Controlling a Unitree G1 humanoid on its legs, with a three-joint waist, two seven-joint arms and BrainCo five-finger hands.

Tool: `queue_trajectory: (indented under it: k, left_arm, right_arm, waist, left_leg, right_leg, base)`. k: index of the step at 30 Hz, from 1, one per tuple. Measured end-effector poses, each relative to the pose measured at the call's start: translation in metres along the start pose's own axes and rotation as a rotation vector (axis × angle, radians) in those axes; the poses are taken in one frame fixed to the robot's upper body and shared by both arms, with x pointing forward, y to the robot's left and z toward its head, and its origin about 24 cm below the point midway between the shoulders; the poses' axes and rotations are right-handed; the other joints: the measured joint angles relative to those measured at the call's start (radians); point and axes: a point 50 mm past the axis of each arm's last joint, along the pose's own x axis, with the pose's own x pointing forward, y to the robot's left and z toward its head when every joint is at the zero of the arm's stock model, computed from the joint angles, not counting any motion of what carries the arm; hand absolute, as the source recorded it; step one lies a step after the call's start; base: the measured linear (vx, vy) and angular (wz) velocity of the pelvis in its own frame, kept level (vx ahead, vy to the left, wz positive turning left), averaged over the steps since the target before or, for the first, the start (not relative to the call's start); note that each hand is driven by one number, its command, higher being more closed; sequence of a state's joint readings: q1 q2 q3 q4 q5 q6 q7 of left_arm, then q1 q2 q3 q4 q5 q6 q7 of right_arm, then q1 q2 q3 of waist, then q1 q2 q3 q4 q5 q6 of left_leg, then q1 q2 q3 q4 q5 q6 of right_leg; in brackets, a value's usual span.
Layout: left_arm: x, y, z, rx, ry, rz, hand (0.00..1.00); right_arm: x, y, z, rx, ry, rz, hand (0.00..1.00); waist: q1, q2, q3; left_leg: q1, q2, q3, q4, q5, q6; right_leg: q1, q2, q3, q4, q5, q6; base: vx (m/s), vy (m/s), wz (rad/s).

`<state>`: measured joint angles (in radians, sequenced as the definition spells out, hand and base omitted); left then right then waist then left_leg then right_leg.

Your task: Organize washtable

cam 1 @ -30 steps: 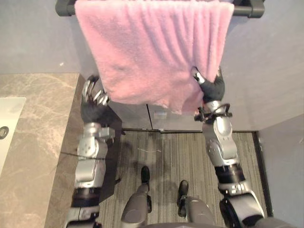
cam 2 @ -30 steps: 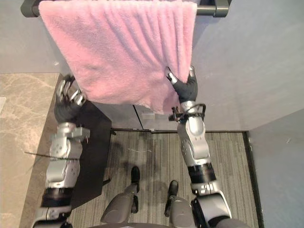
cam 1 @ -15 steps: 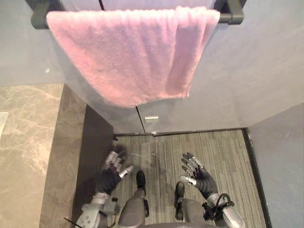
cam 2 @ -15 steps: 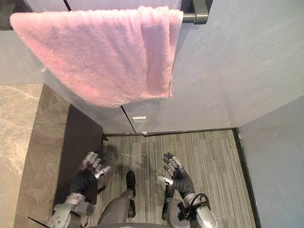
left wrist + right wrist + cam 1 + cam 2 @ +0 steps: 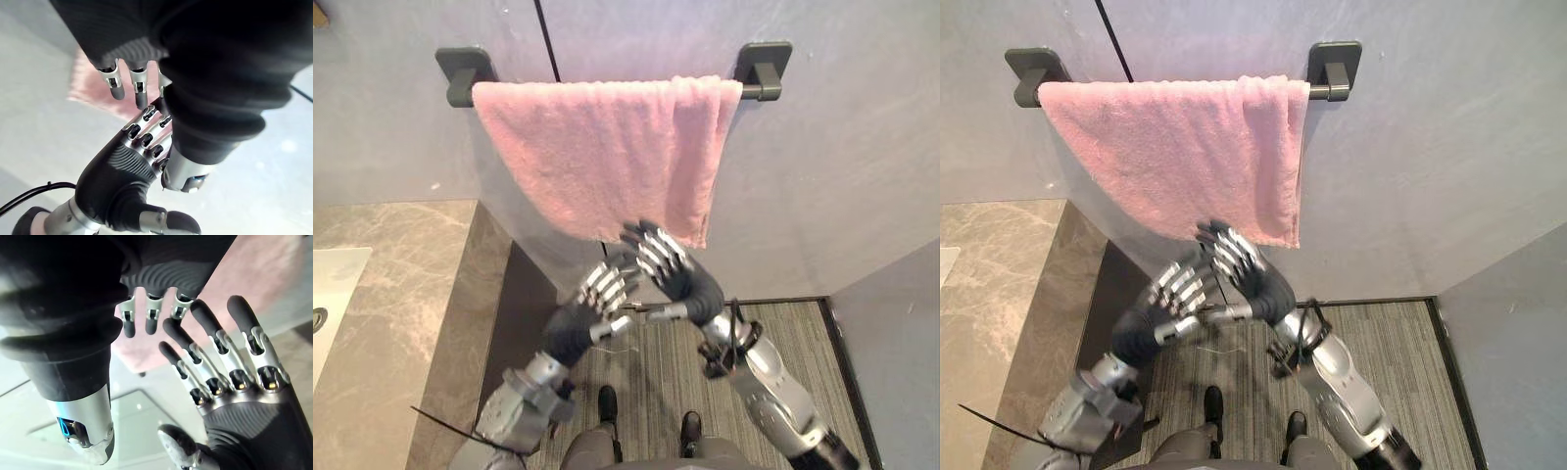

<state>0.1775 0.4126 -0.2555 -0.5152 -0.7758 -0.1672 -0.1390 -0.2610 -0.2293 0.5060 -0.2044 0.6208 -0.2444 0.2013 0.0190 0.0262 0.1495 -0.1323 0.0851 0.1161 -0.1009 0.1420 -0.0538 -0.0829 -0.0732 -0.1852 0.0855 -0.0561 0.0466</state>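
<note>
Pink fluffy towel (image 5: 602, 147), dark straight bar (image 5: 756, 93)

Fluffy pink terry towel (image 5: 607, 147); matt dark bar (image 5: 759, 91).

The pink terry towel (image 5: 607, 147) hangs over the dark metal rail (image 5: 753, 92) on the grey wall (image 5: 842, 176) straight ahead of me, spanning the rail from one bracket to the other. My left hand (image 5: 599, 292) and my right hand (image 5: 668, 266) are raised in front of that wall, side by side, just under the towel's lower edge. I cannot tell whether they touch each other. The beige marble countertop (image 5: 401, 284) lies to my left, with the white sink (image 5: 331, 294) at its far left. The grey striped floor (image 5: 793, 333) lies below, to the right of the countertop.
</note>
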Motion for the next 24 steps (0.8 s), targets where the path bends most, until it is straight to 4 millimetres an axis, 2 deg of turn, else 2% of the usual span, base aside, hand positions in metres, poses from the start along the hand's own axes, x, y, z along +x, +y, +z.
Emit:
queue_trajectory:
  k: [1, 3, 6, 10, 16, 19, 24]
  left_arm:
    - [0.012, 0.005, 0.004, 0.018, -0.048, 0.016, 0.00]
    - [0.031, 0.016, 0.009, 0.055, -0.110, 0.059, 0.00]
    - [0.047, 0.027, 0.023, 0.101, -0.205, 0.092, 0.00]
    - [0.062, 0.041, 0.034, 0.174, -0.256, 0.127, 0.00]
    - [0.066, 0.061, 0.030, 0.200, -0.223, 0.197, 0.00]
    - [0.070, 0.073, 0.030, 0.231, -0.191, 0.217, 0.00]
    - [0.078, 0.076, 0.035, 0.248, -0.204, 0.216, 0.00]
  right_arm:
    - [0.014, -0.004, 0.000, -0.020, -0.021, -0.015, 0.00]
    - [0.028, -0.016, -0.003, -0.062, -0.015, -0.064, 0.00]
    - [0.026, -0.039, -0.012, -0.089, 0.039, -0.172, 0.00]
    - [0.025, -0.070, 0.000, -0.152, 0.033, -0.278, 0.00]
    - [0.019, -0.099, 0.020, -0.228, 0.008, -0.371, 0.00]
    - [0.024, -0.107, 0.033, -0.260, -0.021, -0.384, 0.00]
    - [0.030, -0.112, 0.041, -0.280, -0.039, -0.393, 0.00]
  waist:
    - [0.001, 0.003, -0.002]
    - [0.013, 0.005, -0.002]
    - [0.025, 0.006, -0.002]
    - [0.023, 0.018, 0.007]
    - [0.024, 0.024, 0.017]
    - [0.024, 0.024, 0.047]
    - [0.027, 0.024, 0.061]
  left_leg:
    - [-0.023, 0.002, -0.003, 0.005, 0.017, 0.002]
    - [-0.050, 0.003, -0.005, 0.006, 0.027, 0.001]
    - [-0.060, 0.003, -0.011, 0.006, 0.031, 0.000]
    - [-0.104, 0.003, -0.021, 0.005, 0.049, -0.001]
    - [-0.120, 0.012, -0.013, -0.001, 0.050, -0.001]
    - [-0.124, 0.015, -0.010, -0.001, 0.050, -0.001]
    - [-0.147, 0.019, -0.011, 0.005, 0.057, -0.003]
  right_leg:
    - [-0.021, 0.002, -0.002, 0.001, 0.006, -0.002]
    - [-0.048, 0.006, -0.003, 0.002, 0.013, -0.004]
    - [-0.058, 0.004, -0.004, 0.005, 0.013, -0.004]
    - [-0.111, 0.004, -0.005, 0.031, 0.013, -0.005]
    - [-0.131, 0.008, 0.000, 0.034, 0.019, -0.011]
    - [-0.136, 0.012, 0.003, 0.034, 0.024, -0.013]
    - [-0.158, 0.016, 0.003, 0.034, 0.026, -0.015]
  base:
    - [-0.02, -0.001, 0.04]
    - [0.00, 0.000, 0.00]
    - [0.01, -0.001, 0.04]
    - [-0.03, 0.005, 0.02]
    - [-0.02, -0.003, -0.03]
    - [0.00, -0.004, -0.03]
    - [0.04, -0.009, -0.01]
